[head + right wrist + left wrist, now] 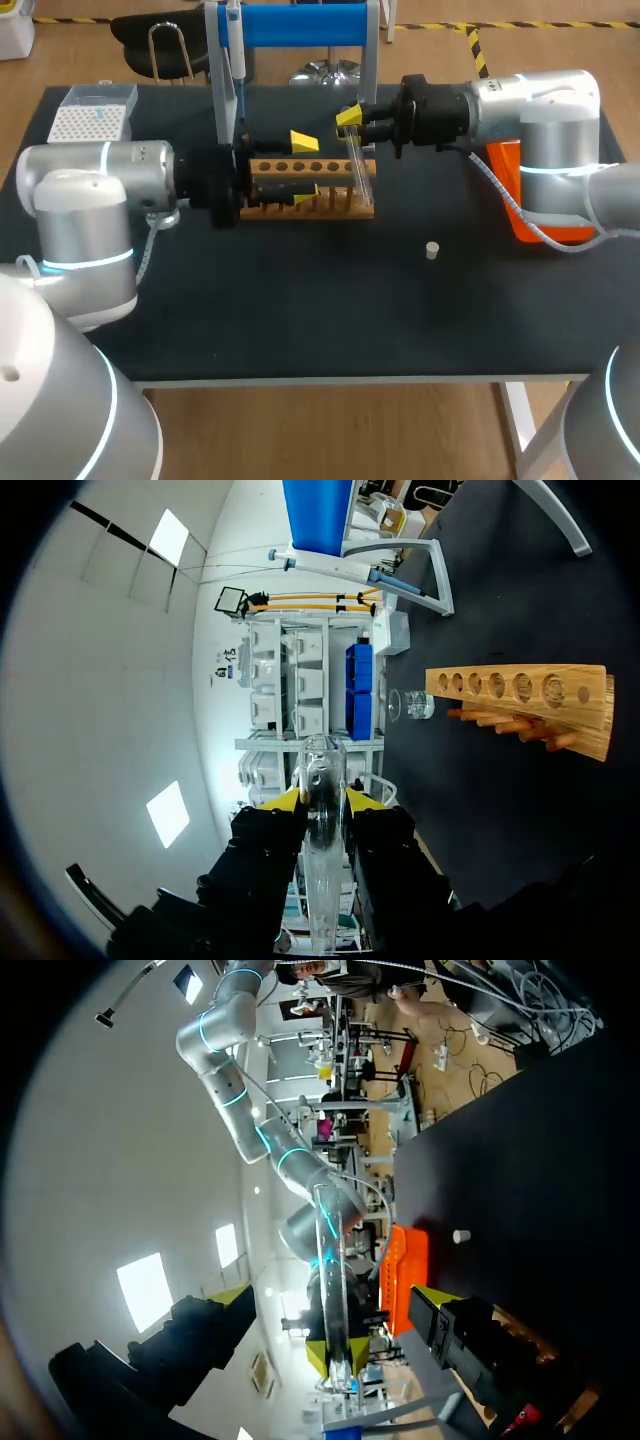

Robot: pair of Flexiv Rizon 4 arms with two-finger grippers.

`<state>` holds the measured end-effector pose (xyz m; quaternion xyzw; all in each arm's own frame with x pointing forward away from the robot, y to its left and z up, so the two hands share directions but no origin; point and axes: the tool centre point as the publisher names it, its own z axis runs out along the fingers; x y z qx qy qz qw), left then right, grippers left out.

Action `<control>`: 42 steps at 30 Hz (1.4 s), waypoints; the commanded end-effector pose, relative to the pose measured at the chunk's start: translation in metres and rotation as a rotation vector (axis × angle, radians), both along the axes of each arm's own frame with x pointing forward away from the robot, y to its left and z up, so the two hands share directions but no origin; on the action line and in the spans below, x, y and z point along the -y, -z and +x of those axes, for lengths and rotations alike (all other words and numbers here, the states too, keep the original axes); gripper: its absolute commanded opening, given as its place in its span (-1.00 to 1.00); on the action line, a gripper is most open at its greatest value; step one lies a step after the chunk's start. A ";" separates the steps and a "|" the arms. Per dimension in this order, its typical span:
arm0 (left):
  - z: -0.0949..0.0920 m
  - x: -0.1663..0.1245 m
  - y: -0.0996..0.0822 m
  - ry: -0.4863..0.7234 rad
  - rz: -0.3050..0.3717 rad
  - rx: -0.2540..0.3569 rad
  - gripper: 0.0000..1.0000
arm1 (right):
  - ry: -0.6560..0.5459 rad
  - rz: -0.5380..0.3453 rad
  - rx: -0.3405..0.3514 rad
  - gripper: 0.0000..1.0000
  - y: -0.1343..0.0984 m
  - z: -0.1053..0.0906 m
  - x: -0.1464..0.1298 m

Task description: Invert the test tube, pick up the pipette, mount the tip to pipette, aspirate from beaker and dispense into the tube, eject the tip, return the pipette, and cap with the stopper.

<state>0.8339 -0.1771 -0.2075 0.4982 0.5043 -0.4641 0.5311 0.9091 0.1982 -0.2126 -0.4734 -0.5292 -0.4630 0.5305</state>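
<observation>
Right gripper (352,125) (323,800): your right arm comes in from the right side of the table. Its yellow-tipped fingers are clamped on the test tube from two sides.
Test tube (362,180) (333,1260) (322,770): clear glass, held near one end. In the head view it slants down from the right gripper across the right end of the rack. In the right wrist view it runs straight out between your fingers.
Left gripper (304,165) (335,1300): your left arm comes in from the left. Its fingers stand wide apart and hold nothing, one yellow tip behind the rack and one in front. In the left wrist view the tube stands ahead of this gripper, in line with the gap between the fingers and touching neither.
Rack (335,168) (520,690): wooden, with a row of holes, at mid-table between your two arms.
Stopper (432,250) (460,1235): small and pale, alone on the black table (300,300), well apart from both grippers.
Pipette (233,60): hanging on the blue stand behind the rack.
Beaker (410,705): clear, on the table beyond the rack's far end in the right wrist view.
Tip box (95,112): at the far left corner.
Orange container (515,170): under your right arm.
</observation>
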 end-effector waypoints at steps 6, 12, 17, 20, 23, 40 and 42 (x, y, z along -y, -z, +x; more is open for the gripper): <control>-0.005 0.026 0.003 0.022 -0.013 -0.021 1.00 | 0.002 -0.003 0.001 -1.00 -0.001 -0.001 0.000; -0.006 0.037 0.002 0.036 -0.020 -0.034 1.00 | 0.002 -0.003 0.001 -1.00 -0.001 -0.001 0.000; -0.007 0.047 -0.001 0.029 -0.016 -0.037 1.00 | 0.002 -0.003 0.001 -1.00 -0.001 -0.001 0.000; -0.008 0.053 -0.002 0.034 -0.011 -0.038 1.00 | 0.002 -0.003 0.001 -1.00 -0.001 -0.001 0.000; -0.009 0.057 -0.003 0.039 -0.004 -0.037 1.00 | 0.002 -0.003 0.001 -1.00 -0.001 -0.001 0.000; -0.011 0.077 -0.004 0.076 0.001 -0.051 0.57 | 0.002 -0.003 0.001 -1.00 -0.001 -0.001 0.000; -0.011 0.078 -0.004 0.079 0.000 -0.052 0.50 | 0.002 -0.003 0.001 -1.00 -0.001 -0.001 0.000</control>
